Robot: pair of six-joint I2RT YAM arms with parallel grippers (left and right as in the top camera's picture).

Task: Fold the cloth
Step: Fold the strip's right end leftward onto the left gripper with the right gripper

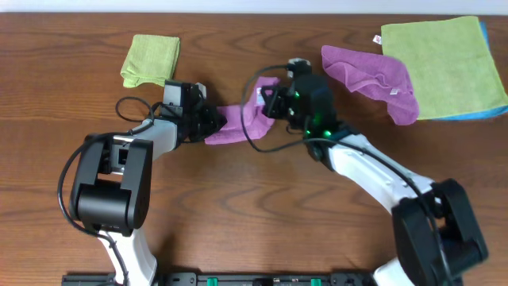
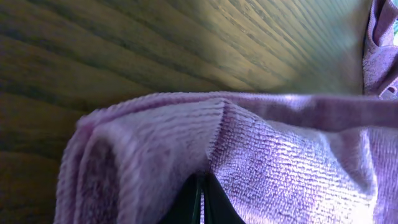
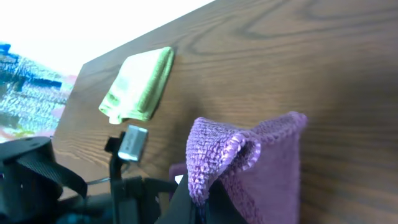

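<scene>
The cloth (image 1: 236,125) is a lilac-purple piece stretched between my two grippers at the table's middle, and it looks lifted and bunched. My left gripper (image 1: 216,125) is shut on its left end. In the left wrist view the dark fingertips (image 2: 203,190) pinch a fold of the cloth (image 2: 280,162), which fills about the lower half of the frame. My right gripper (image 1: 267,102) is shut on the right end. In the right wrist view a corner of the cloth (image 3: 267,162) stands up from the closed jaws (image 3: 200,208).
A folded green cloth (image 1: 151,58) lies at the back left and also shows in the right wrist view (image 3: 140,84). A rumpled purple cloth (image 1: 373,79) lies at the back right, next to a large flat green cloth (image 1: 444,63) on a blue one (image 1: 492,111).
</scene>
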